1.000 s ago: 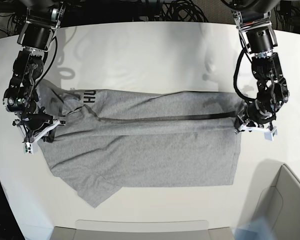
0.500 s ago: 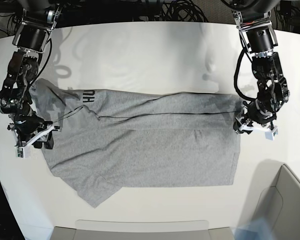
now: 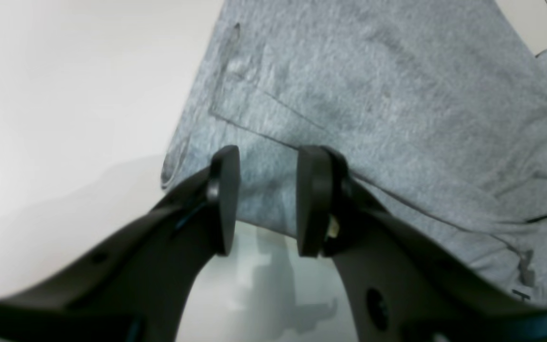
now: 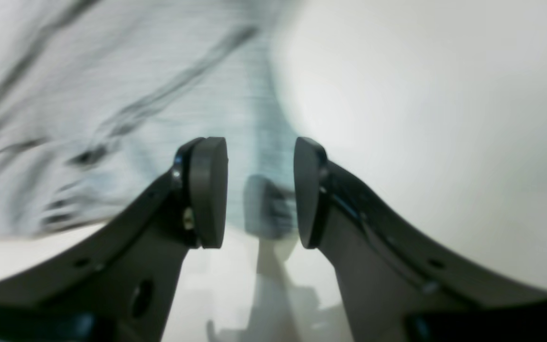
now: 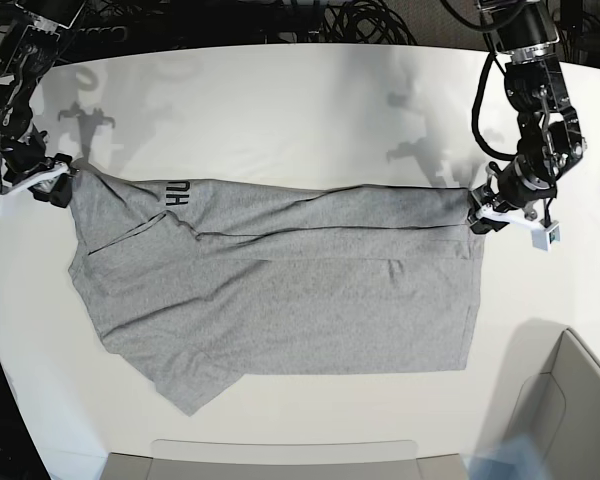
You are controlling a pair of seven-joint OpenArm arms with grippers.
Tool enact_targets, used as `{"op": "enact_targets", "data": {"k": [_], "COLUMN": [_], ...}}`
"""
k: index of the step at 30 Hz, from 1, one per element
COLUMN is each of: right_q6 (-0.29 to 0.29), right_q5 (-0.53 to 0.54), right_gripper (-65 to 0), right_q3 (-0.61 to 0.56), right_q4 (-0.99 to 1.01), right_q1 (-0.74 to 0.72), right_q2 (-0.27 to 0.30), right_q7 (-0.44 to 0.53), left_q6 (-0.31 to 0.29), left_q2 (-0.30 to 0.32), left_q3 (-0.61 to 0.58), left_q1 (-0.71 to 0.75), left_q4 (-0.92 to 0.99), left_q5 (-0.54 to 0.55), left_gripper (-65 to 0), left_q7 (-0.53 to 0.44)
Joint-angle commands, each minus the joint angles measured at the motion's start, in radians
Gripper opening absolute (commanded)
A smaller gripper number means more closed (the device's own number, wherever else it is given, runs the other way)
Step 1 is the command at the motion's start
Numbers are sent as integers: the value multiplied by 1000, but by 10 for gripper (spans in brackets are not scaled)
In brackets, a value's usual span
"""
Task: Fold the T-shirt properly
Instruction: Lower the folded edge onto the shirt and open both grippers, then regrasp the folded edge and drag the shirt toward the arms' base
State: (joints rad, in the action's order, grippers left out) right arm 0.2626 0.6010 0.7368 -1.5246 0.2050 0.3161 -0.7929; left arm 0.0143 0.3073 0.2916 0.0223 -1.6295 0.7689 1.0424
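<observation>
Base view: T-shirt (image 5: 280,290) on white table (image 5: 300,110)

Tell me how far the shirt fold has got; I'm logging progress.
Done: one long fold sits across the T-shirt, lettering peeking out at its far edge. In hand: nothing; the left pincer and right pincer are both open, at opposite ends of the shirt. Left: the lower sleeve sticks out unfolded, and the shirt remains full length.

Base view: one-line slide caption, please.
Both end effectors open beside a half-folded grey T-shirt on the white table.
</observation>
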Motion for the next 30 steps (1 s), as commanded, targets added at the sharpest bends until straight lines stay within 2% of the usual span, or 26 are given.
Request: {"op": "enact_targets", "data": {"k": [1, 8, 11, 18, 30], "right_q6": [8, 8, 10, 137, 137], "right_q5": [24, 32, 84, 116, 118], "right_gripper": [-414, -414, -414, -414, -414], "right_q3": [0, 0, -1, -18, -64], "right_q4": [16, 138, 230, 318, 316], "right_q1": [-3, -3, -42, -89, -89], "right_q2": [22, 36, 36, 33, 38], "right_q7": [34, 85, 85, 79, 79], "left_q6": [-6, -4, -4, -4, -12], "left_q2": [11, 10, 10, 10, 3], "left_q3": [2, 2, 2, 7, 13], "left_q1": [-20, -18, -18, 1, 6], "left_q4": [-22, -22, -22, -22, 42], "left_q5": [14, 14, 14, 14, 21], "left_gripper": [-446, -446, -446, -446, -418], "left_q7": [-15, -14, -14, -14, -14]}}
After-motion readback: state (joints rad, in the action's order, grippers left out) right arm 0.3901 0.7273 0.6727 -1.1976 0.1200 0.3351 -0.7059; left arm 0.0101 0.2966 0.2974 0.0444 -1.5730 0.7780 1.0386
